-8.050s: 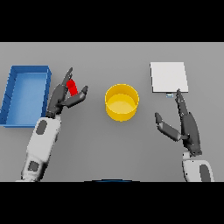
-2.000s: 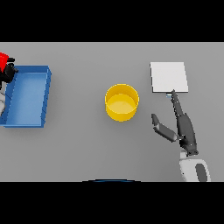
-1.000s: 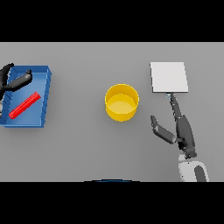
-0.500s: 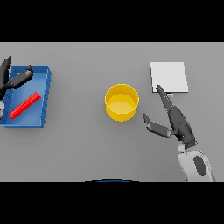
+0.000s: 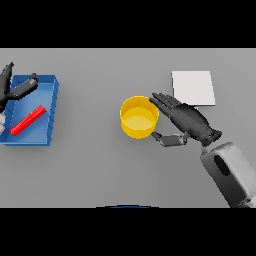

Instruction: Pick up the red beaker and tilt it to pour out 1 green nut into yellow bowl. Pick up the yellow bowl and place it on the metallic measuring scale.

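Right hand (image 5: 187, 121) spread wide beside yellow bowl (image 5: 139, 117), fingers at right rim, thumb low: likely lining up grasp. Red beaker (image 5: 28, 120) lies flat in blue tray (image 5: 50, 114), far left. Left hand (image 5: 15, 89) relaxed, empty. Scale (image 5: 193, 87) just right of bowl.

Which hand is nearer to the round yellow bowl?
Right. The right hand reaches beside the round yellow bowl, fingers at its rim; the left hand is far away over the blue tray.
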